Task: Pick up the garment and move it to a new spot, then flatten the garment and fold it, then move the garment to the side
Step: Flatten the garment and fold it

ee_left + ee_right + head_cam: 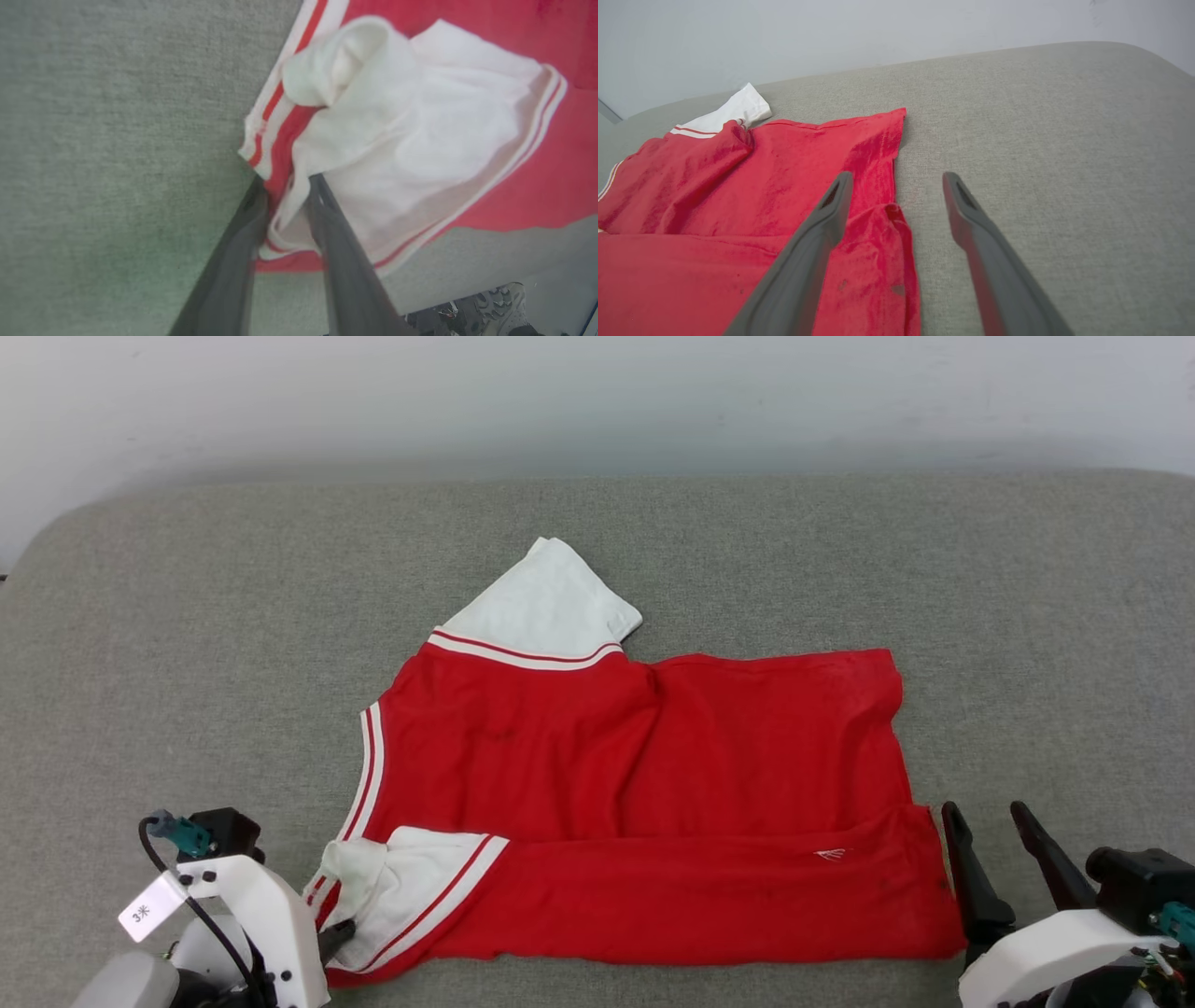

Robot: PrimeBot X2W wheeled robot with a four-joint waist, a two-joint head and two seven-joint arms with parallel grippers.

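Two grippers sit at the near corners of the bright red jersey shirt with white sleeves (653, 756), which lies part-folded mid grey fabric cushion (187, 644); likely set for the next fold. Left gripper (287, 186) straddles the striped sleeve hem, pinch unclear. Right gripper (899, 179) is spread wide at the hem corner.

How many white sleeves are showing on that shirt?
2. One white sleeve sticks out from the far edge of the bright red jersey shirt; the other sleeve lies crumpled on its near left corner.
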